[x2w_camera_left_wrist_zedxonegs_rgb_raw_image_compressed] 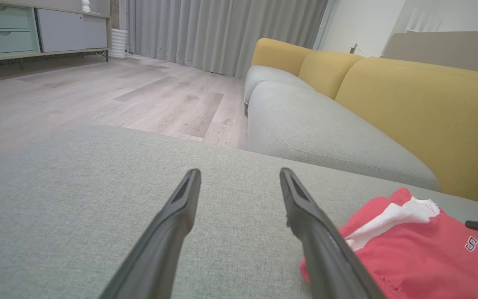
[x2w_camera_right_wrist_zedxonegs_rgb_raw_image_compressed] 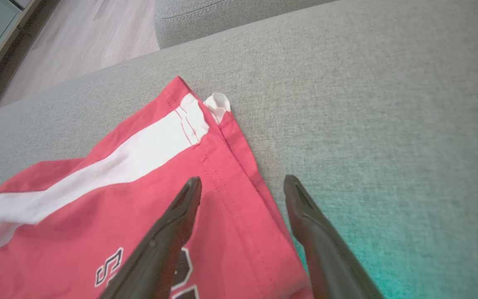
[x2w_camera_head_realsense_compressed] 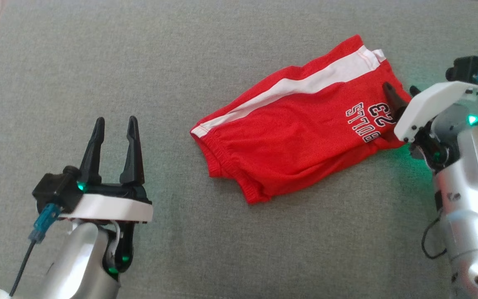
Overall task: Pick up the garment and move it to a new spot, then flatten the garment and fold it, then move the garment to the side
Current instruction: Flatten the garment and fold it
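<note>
The garment [x2w_camera_head_realsense_compressed: 301,124] is a pair of red shorts with a white side stripe and dark lettering, lying folded on the grey cushion [x2w_camera_head_realsense_compressed: 181,58]. My right gripper [x2w_camera_head_realsense_compressed: 401,89] stands open over the garment's right hem, one finger above the red cloth and the other above bare cushion, as the right wrist view shows [x2w_camera_right_wrist_zedxonegs_rgb_raw_image_compressed: 243,182]. The hem [x2w_camera_right_wrist_zedxonegs_rgb_raw_image_compressed: 239,145] runs between the fingers. My left gripper [x2w_camera_head_realsense_compressed: 114,124] is open and empty at the lower left, well clear of the garment's waistband. The left wrist view has the garment [x2w_camera_left_wrist_zedxonegs_rgb_raw_image_compressed: 421,253] to the right of its gripper [x2w_camera_left_wrist_zedxonegs_rgb_raw_image_compressed: 239,174].
The grey cushion's far edge drops to a wooden floor [x2w_camera_left_wrist_zedxonegs_rgb_raw_image_compressed: 98,91]. A sofa with grey seats [x2w_camera_left_wrist_zedxonegs_rgb_raw_image_compressed: 326,133] and yellow backrests [x2w_camera_left_wrist_zedxonegs_rgb_raw_image_compressed: 430,108] stands beyond. A cabinet [x2w_camera_left_wrist_zedxonegs_rgb_raw_image_compressed: 35,29] and curtains [x2w_camera_left_wrist_zedxonegs_rgb_raw_image_compressed: 222,29] line the far wall.
</note>
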Robot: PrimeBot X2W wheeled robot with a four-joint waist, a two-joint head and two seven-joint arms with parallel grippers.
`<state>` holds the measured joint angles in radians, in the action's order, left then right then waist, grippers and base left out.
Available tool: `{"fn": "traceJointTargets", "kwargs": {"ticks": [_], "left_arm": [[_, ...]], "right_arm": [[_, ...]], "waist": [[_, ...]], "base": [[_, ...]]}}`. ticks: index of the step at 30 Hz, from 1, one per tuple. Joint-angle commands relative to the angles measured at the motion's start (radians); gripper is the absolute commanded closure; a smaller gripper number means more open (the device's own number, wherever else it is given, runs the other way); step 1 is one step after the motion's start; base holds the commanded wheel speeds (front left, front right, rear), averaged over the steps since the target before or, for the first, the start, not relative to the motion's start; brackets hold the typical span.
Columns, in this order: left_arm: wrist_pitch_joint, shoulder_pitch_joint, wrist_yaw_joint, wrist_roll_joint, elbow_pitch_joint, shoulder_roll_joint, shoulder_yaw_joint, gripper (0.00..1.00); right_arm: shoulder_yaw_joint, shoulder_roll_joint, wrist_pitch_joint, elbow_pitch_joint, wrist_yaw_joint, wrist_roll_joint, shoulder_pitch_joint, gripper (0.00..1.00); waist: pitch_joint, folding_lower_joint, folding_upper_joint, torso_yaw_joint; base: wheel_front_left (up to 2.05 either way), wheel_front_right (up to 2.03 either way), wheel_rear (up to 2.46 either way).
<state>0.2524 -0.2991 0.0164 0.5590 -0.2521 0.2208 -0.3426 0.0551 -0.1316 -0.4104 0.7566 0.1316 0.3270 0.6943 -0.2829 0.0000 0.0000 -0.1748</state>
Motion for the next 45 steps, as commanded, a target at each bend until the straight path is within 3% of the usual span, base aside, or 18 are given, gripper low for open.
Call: {"fn": "traceJointTargets", "kwargs": {"ticks": [1,7,13,14,15,16,22,26,31,34,40,45], "left_arm": [[0.009,-0.015,-0.019,-0.029,0.025,0.005,0.066,0.00],[0.009,-0.014,-0.053,-0.085,0.008,-0.031,0.116,0.00],[0.009,-0.007,-0.077,-0.113,-0.009,-0.056,0.144,0.00],[0.009,-0.006,-0.081,-0.118,-0.012,-0.059,0.149,0.00],[0.009,-0.005,-0.085,-0.122,-0.016,-0.063,0.154,0.00],[0.009,-0.004,-0.088,-0.125,-0.019,-0.066,0.160,0.00],[0.009,0.015,-0.102,-0.146,-0.032,-0.075,0.189,0.00],[0.009,0.034,-0.108,-0.156,-0.035,-0.070,0.203,0.00],[0.009,0.061,-0.112,-0.167,-0.029,-0.061,0.211,0.00],[0.009,0.073,-0.113,-0.170,-0.028,-0.059,0.211,0.00],[0.009,0.086,-0.112,-0.171,-0.031,-0.059,0.202,0.00],[0.008,0.090,-0.113,-0.170,-0.039,-0.058,0.192,0.00]], "right_arm": [[0.003,0.018,0.020,-0.009,-0.001,-0.034,0.067,0.00],[0.053,0.032,0.003,0.103,-0.001,-0.178,0.113,0.00],[0.009,0.059,-0.057,0.165,-0.001,-0.209,0.117,0.00],[-0.008,0.061,-0.069,0.172,-0.001,-0.208,0.114,0.36],[-0.027,0.064,-0.076,0.175,-0.001,-0.205,0.111,0.82],[-0.046,0.065,-0.076,0.173,-0.001,-0.198,0.108,1.00],[-0.078,0.024,-0.035,0.121,-0.001,-0.166,0.080,1.00],[-0.092,-0.038,-0.025,0.050,-0.001,-0.153,0.041,1.00],[-0.041,-0.133,-0.038,-0.059,-0.001,-0.180,-0.020,1.00],[0.018,-0.160,-0.061,-0.123,-0.001,-0.207,-0.059,1.00],[0.112,-0.137,-0.117,-0.267,-0.001,-0.291,-0.132,1.00],[0.061,-0.079,-0.147,-0.393,-0.001,-0.325,-0.162,1.00]], "waist": [[-0.016,0.0000,0.0000,-0.012],[-0.028,0.0000,0.0000,-0.027],[-0.023,0.0000,0.0000,-0.027],[-0.021,0.0000,0.0000,-0.026],[-0.019,0.0000,0.0000,-0.023],[-0.016,0.0000,0.0000,-0.020],[0.017,0.0000,0.0000,0.013],[0.044,0.0000,0.0000,0.041],[0.069,0.0000,0.0000,0.074],[0.081,0.0000,0.0000,0.087],[0.101,0.0000,0.0000,0.094],[0.118,0.0000,0.0000,0.089]], "base": [[0.00,0.00,0.00],[0.00,0.00,0.00],[0.00,0.00,0.00],[0.00,0.00,0.00],[0.00,0.00,0.00],[0.00,0.00,0.00],[0.00,0.00,0.00],[0.00,0.00,0.00],[0.00,0.00,0.00],[0.00,0.00,0.00],[0.00,0.00,0.00],[0.00,0.00,0.00]]}}
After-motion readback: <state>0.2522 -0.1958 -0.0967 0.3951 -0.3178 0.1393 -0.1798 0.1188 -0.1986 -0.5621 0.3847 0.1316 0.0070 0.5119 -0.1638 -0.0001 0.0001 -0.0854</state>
